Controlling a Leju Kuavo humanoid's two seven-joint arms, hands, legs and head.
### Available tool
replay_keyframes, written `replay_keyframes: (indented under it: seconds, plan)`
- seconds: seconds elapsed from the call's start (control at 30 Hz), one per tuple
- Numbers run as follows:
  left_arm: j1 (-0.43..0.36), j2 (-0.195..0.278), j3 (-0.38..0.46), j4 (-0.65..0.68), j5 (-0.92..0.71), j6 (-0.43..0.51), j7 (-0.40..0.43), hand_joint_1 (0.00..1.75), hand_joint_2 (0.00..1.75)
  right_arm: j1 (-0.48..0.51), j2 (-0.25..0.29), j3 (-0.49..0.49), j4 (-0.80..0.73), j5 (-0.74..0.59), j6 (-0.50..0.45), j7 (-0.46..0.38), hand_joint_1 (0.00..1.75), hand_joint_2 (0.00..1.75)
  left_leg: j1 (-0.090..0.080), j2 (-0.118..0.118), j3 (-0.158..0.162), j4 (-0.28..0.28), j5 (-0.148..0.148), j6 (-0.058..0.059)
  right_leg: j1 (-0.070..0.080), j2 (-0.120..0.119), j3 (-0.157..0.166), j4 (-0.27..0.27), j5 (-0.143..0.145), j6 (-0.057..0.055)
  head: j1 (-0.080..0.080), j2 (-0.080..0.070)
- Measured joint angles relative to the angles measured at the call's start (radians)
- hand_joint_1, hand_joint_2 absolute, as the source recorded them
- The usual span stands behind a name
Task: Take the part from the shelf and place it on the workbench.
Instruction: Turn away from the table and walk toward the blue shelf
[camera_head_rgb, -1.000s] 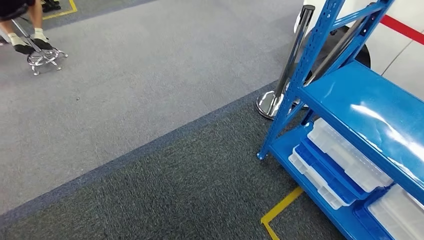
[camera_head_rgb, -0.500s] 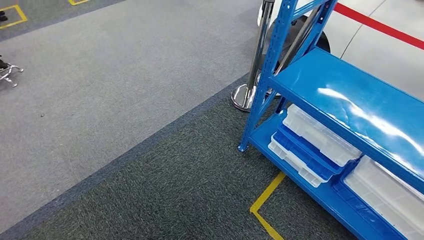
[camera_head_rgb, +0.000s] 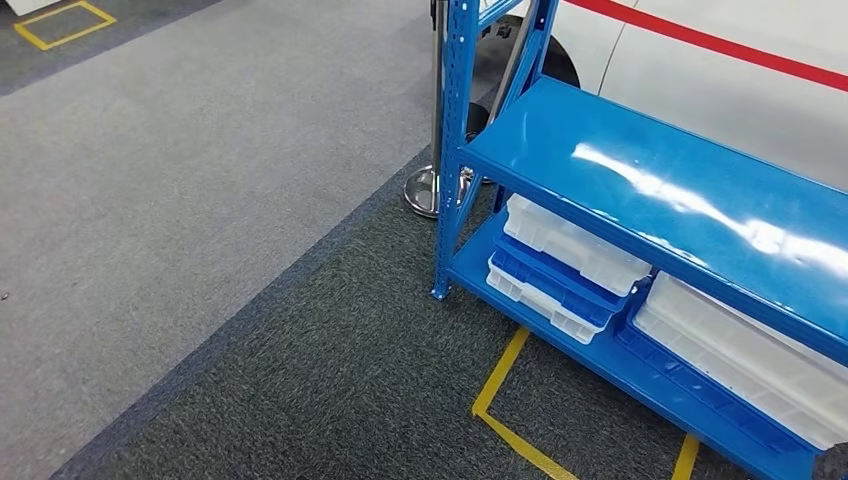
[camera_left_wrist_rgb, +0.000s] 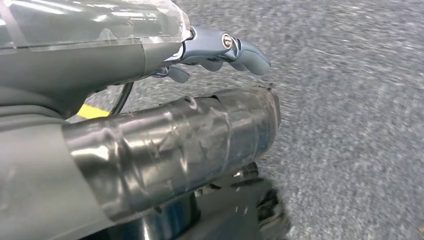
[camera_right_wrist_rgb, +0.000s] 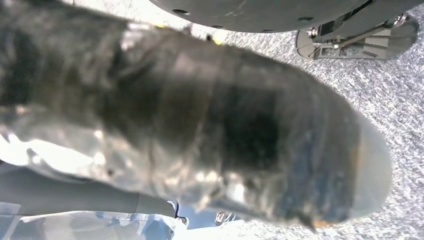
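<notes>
The blue metal shelf (camera_head_rgb: 640, 180) stands at the right of the head view, its middle board bare and glossy. On its bottom board lie clear plastic boxes (camera_head_rgb: 572, 246) with blue lids, and a longer clear box (camera_head_rgb: 740, 355) further right. I cannot make out a separate part. My left hand (camera_left_wrist_rgb: 150, 100) hangs over the carpet, the taped thumb (camera_left_wrist_rgb: 175, 150) apart from the fingers (camera_left_wrist_rgb: 225, 50), with nothing between them. My right hand (camera_right_wrist_rgb: 200, 125) is a blurred taped thumb close to the lens; its fingers are hidden.
A chrome stanchion (camera_head_rgb: 425, 190) stands at the shelf's left post. Yellow floor tape (camera_head_rgb: 500, 390) marks a box in front of the shelf. A white body with a red stripe (camera_head_rgb: 700, 70) rises behind it. Grey carpet (camera_head_rgb: 200, 200) spreads to the left.
The whole picture has shifted: my view has turned toward the shelf, which now sits nearer the middle. The seated person and stool have left the picture.
</notes>
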Motion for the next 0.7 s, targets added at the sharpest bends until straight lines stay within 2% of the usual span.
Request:
replay_keyframes:
  seconds: [0.03,0.07,0.1,0.13,0.2,0.23,0.27,0.3,0.33,0.37,0.4,0.47,0.5,0.53,0.57,0.63,0.7]
  plan:
    - [-0.001,0.0,0.0,0.0,0.0,0.0,-0.001,0.0,0.0,0.0,0.001,0.0,0.0,0.0,-0.001,0.001,0.0,0.0,-0.001,-0.015,0.006,-0.019,0.002,0.002,-0.002,0.01,-0.005,0.002,0.0,0.006,0.0,0.0]
    - [-0.001,0.0,0.0,0.0,0.0,0.0,-0.002,0.0,0.0,0.0,0.001,0.0,0.0,0.0,-0.002,0.001,0.0,0.0,-0.002,-0.015,0.008,-0.022,0.001,0.004,-0.004,0.02,-0.009,0.002,0.002,0.013,0.0,0.0]
    - [-0.002,-0.001,0.0,0.0,0.0,-0.001,-0.002,0.0,0.0,0.001,0.001,-0.001,0.0,0.0,-0.003,0.002,0.0,0.0,-0.001,-0.004,0.01,-0.025,0.004,0.007,-0.005,0.029,-0.012,0.0,0.004,0.02,0.0,0.0]
    - [-0.003,-0.001,0.0,0.0,0.0,-0.001,-0.003,0.0,0.0,0.002,0.001,-0.001,0.0,0.0,-0.003,0.002,0.0,0.0,0.0,0.008,0.013,-0.031,0.008,0.013,-0.005,0.021,-0.014,0.002,0.003,0.026,0.0,0.0]
    - [-0.003,-0.004,0.0,0.0,-0.001,-0.002,-0.004,0.0,0.0,0.002,0.001,-0.002,0.0,0.0,-0.004,0.003,0.0,0.0,0.004,0.035,0.019,-0.043,0.013,0.025,-0.002,-0.028,-0.036,0.047,-0.025,0.034,0.003,0.0]
    - [-0.003,-0.004,0.0,0.0,-0.001,-0.003,-0.005,0.0,0.0,0.0,0.001,-0.003,0.0,0.0,-0.005,0.004,0.0,0.0,0.004,0.049,0.021,-0.046,0.014,0.03,-0.003,-0.059,-0.06,0.097,-0.053,0.037,0.004,0.0]
    - [-0.002,-0.005,0.0,0.0,-0.001,-0.003,-0.005,0.0,0.0,-0.001,0.0,-0.003,0.0,0.0,-0.005,0.004,0.0,0.0,0.004,0.064,0.021,-0.046,0.013,0.032,-0.004,-0.075,-0.094,0.161,-0.084,0.04,0.005,0.0]
    - [0.0,-0.005,0.0,0.0,-0.001,-0.003,-0.005,0.0,0.0,-0.001,0.0,-0.003,0.0,0.0,-0.005,0.004,0.0,0.0,0.003,0.079,0.021,-0.046,0.011,0.033,-0.006,-0.081,-0.125,0.221,-0.107,0.045,0.005,0.0]
    - [0.0,-0.004,0.0,0.0,-0.001,-0.004,-0.005,0.0,0.0,-0.001,0.0,-0.003,0.0,0.0,-0.005,0.004,0.0,0.0,0.003,0.094,0.021,-0.046,0.01,0.033,-0.009,-0.085,-0.146,0.259,-0.115,0.048,0.005,0.0]
    - [0.0,-0.004,0.0,0.0,-0.001,-0.004,-0.005,0.0,0.0,0.0,0.0,-0.004,0.0,0.0,-0.005,0.005,0.0,0.0,0.003,0.108,0.021,-0.045,0.008,0.031,-0.012,-0.088,-0.148,0.261,-0.104,0.051,0.005,0.0]
    - [0.0,-0.005,0.0,0.0,-0.001,-0.006,-0.006,0.0,0.0,0.002,0.0,-0.004,0.0,0.0,-0.005,0.005,0.0,0.0,0.004,0.119,0.023,-0.044,0.005,0.029,-0.015,-0.094,-0.128,0.225,-0.076,0.052,0.005,0.0]
    - [-0.001,-0.006,0.0,0.0,-0.002,-0.008,-0.01,0.0,0.0,0.003,-0.002,-0.004,0.0,0.001,-0.004,0.006,0.0,0.0,0.002,0.139,0.029,-0.042,-0.001,0.02,-0.014,-0.126,-0.055,0.09,-0.016,0.049,0.005,0.0]
    - [-0.001,-0.006,0.0,0.0,-0.002,-0.009,-0.013,0.0,0.0,0.002,-0.002,-0.004,0.0,0.001,-0.004,0.007,0.0,0.0,0.0,0.148,0.032,-0.041,-0.006,0.014,-0.011,-0.14,-0.028,0.037,0.0,0.043,0.005,0.0]
    - [-0.002,-0.007,0.0,0.0,-0.002,-0.01,-0.015,0.0,0.0,0.001,-0.002,-0.004,0.0,0.002,-0.004,0.007,0.0,0.0,-0.002,0.155,0.035,-0.041,-0.009,0.007,-0.008,-0.149,-0.013,0.006,0.005,0.037,0.005,0.0]
    - [-0.003,-0.007,0.0,0.0,-0.002,-0.01,-0.017,0.0,0.0,0.001,-0.002,-0.004,0.0,0.002,-0.004,0.007,0.0,0.0,-0.004,0.162,0.039,-0.042,-0.012,0.001,-0.004,-0.148,-0.011,-0.001,0.0,0.03,0.004,0.0]
    - [-0.007,-0.007,0.0,0.0,-0.002,-0.012,-0.02,0.0,0.0,0.005,-0.002,-0.004,0.0,0.002,-0.004,0.007,0.0,0.0,-0.002,0.172,0.049,-0.045,-0.017,-0.012,-0.005,-0.129,-0.009,-0.005,0.002,0.017,0.004,0.0]
    - [-0.008,-0.007,0.0,0.0,-0.003,-0.016,-0.022,0.0,0.0,0.006,-0.002,-0.004,0.0,0.002,-0.004,0.007,0.0,0.0,0.001,0.143,0.042,-0.009,-0.048,-0.022,-0.009,-0.111,-0.002,-0.012,0.007,0.004,0.004,0.0]
